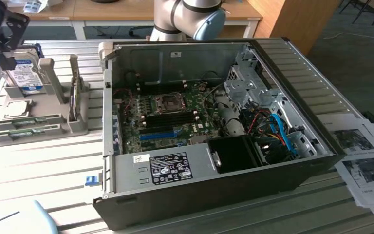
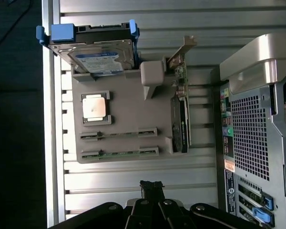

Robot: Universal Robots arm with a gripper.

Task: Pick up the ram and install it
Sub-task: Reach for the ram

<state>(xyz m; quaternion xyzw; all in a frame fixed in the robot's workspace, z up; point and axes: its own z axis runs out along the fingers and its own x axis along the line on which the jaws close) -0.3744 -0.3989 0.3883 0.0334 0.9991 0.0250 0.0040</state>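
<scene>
End effector point(image 2: 151, 185), closed and empty, hovers above the slatted metal table point(image 2: 114, 183), with dark floor point(image 1: 352, 46) beyond.

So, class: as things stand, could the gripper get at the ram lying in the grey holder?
Probably yes. The ram lies uncovered in its slot on the grey holder, outside the computer case, and nothing stands between it and the gripper hovering near the holder, though its jaws are shut.
</scene>
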